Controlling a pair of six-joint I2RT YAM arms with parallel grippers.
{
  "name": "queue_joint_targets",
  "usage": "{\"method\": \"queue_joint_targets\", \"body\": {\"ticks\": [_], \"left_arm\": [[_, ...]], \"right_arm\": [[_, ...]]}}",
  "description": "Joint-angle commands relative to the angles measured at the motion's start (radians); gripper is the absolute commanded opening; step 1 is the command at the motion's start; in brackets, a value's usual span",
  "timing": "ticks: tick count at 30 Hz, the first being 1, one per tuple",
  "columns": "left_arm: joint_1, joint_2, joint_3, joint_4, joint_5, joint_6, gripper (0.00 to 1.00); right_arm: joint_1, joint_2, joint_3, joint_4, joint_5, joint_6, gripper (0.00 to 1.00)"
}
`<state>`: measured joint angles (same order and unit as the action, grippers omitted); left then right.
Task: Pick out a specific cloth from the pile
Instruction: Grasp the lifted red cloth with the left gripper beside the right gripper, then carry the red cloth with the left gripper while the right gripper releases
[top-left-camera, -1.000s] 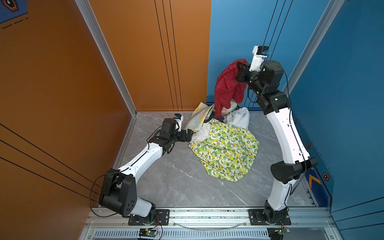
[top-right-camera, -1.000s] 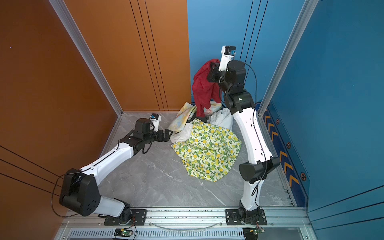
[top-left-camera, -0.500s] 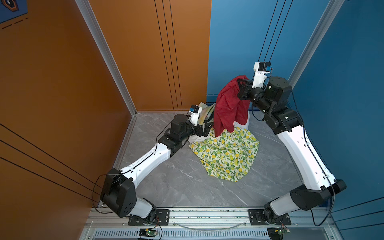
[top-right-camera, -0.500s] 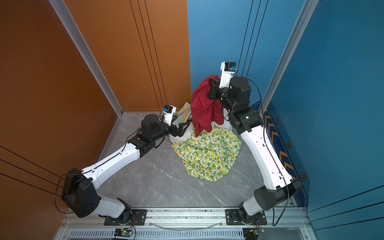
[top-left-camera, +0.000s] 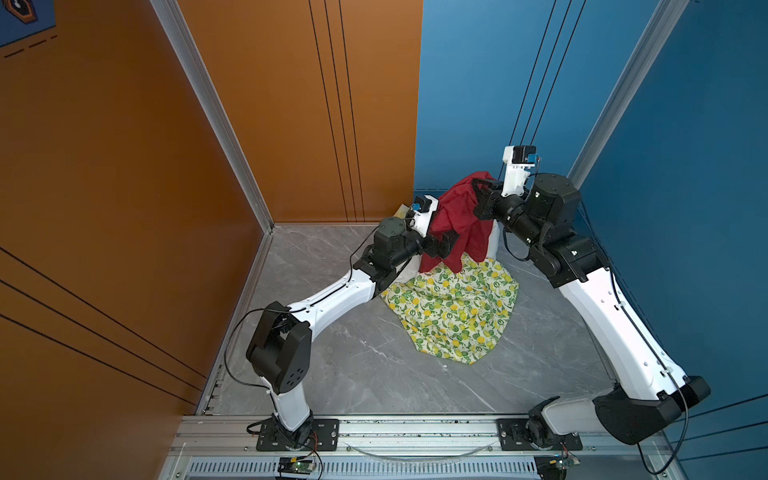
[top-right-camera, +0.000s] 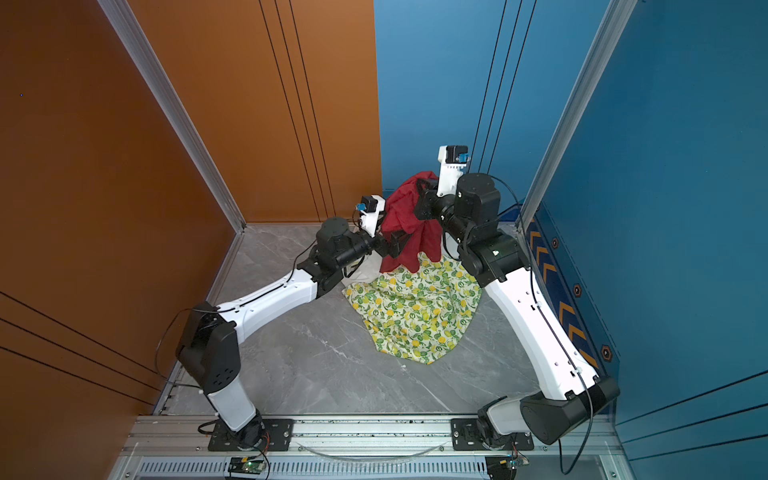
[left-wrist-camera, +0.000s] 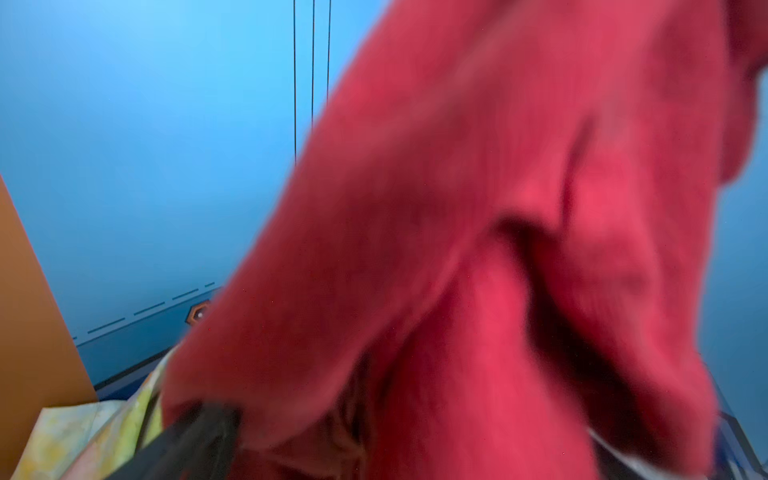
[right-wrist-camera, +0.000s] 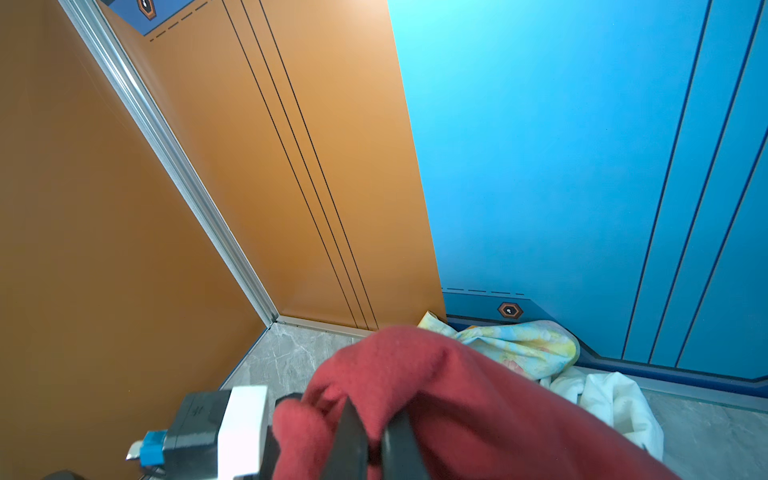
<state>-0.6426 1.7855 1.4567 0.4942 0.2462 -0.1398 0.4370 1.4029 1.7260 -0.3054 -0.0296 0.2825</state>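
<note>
Now right fingers clench the cloth lower over the pile (left fingers, released, moved in); counter open at lower frame.

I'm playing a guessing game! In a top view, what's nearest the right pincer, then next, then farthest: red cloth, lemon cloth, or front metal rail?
1. red cloth: pinched in the right pincer, held up.
2. lemon cloth: below, on the floor.
3. metal rail: front edge, by the arm bases.
</note>
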Motion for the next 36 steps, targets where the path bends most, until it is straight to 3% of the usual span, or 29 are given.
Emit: {"method": "queue_joint_targets", "body": {"ticks": [1,3,6,17,28,32,36], "left_arm": [[0.022,0.056,0.083,0.079,0.004,-0.017,0.98],[0.035,0.093,0.124,0.088,0.029,-0.051,0.64],[0.047,0.118,0.155,0.107,0.052,-0.098,0.00],[0.083,-0.029,0.087,0.059,0.018,-0.107,0.00],[0.173,-0.221,0.104,-0.216,-0.101,-0.023,0.00],[0.233,-0.294,0.076,-0.311,-0.160,-0.015,0.00],[0.311,-0.374,0.005,-0.379,-0.233,-0.010,0.00]], "right_arm": [[0.009,-0.028,-0.040,0.045,-0.007,0.028,0.00],[0.011,-0.029,-0.065,0.048,-0.013,0.037,0.00],[0.011,-0.030,-0.100,0.048,-0.020,0.037,0.00],[0.002,-0.014,-0.187,0.026,-0.054,-0.006,0.00],[0.011,-0.039,-0.269,0.063,-0.143,-0.070,0.65],[0.020,-0.063,-0.331,0.103,-0.156,-0.084,0.81],[0.040,-0.083,-0.410,0.155,-0.171,-0.091,0.89]]}}
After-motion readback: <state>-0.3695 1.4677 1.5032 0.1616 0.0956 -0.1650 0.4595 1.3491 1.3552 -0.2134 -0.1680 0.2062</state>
